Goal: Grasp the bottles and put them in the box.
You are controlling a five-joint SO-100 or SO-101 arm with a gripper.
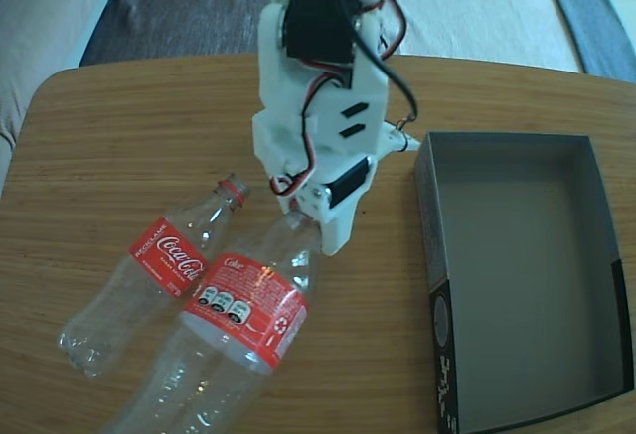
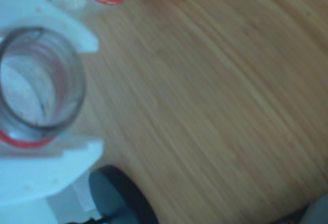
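The wooden table (image 1: 119, 126) fills most of the fixed view. On its right side sits the box (image 1: 596, 255), a shallow cardboard tray, dark grey inside, black sides with small white print, nothing in it. Lower left, the held bottle (image 1: 243, 320) is clear plastic with a red label, capless, neck tilted up into the gripper (image 1: 303, 220), which is clamped round it; the wrist view looks straight down its open mouth. The other bottle (image 1: 159, 270) lies just left, same look.
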